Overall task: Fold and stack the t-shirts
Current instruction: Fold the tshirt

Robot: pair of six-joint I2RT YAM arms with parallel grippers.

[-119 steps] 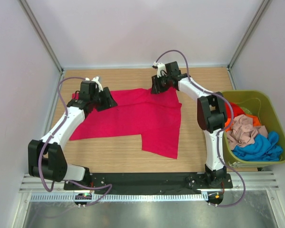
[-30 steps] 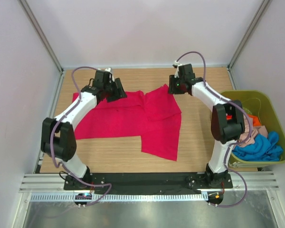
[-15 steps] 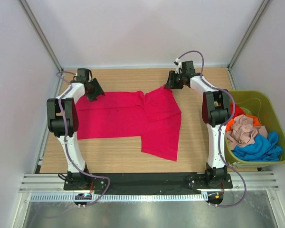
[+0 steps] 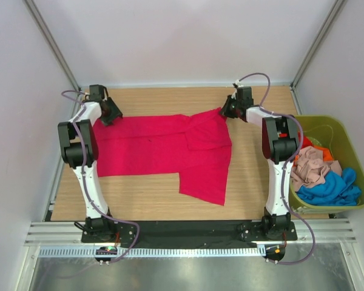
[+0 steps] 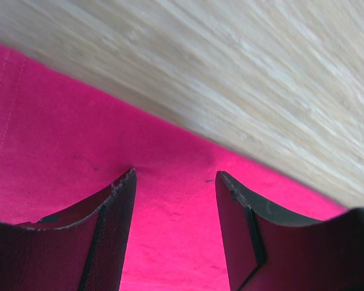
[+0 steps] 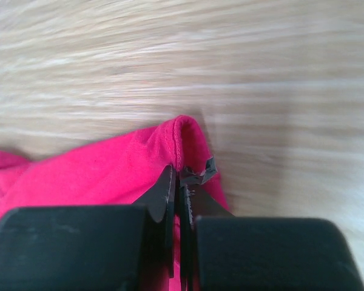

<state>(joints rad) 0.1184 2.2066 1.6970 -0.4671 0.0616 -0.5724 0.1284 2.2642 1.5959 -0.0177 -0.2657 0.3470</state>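
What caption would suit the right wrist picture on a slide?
Right gripper pinched shut on a raised edge of the crimson-red cloth t-shirt over the pale wooden table.

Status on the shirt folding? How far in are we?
Done: far side and sleeve folded in, nothing stacked. The crimson t-shirt lies partly folded on the table.
In hand: the right gripper is shut on its far right corner, and the left gripper is open over its far left edge.
Left: finish folding this one, then fold the orange shirt, beige shirt and blue shirt bunched in the green tub.
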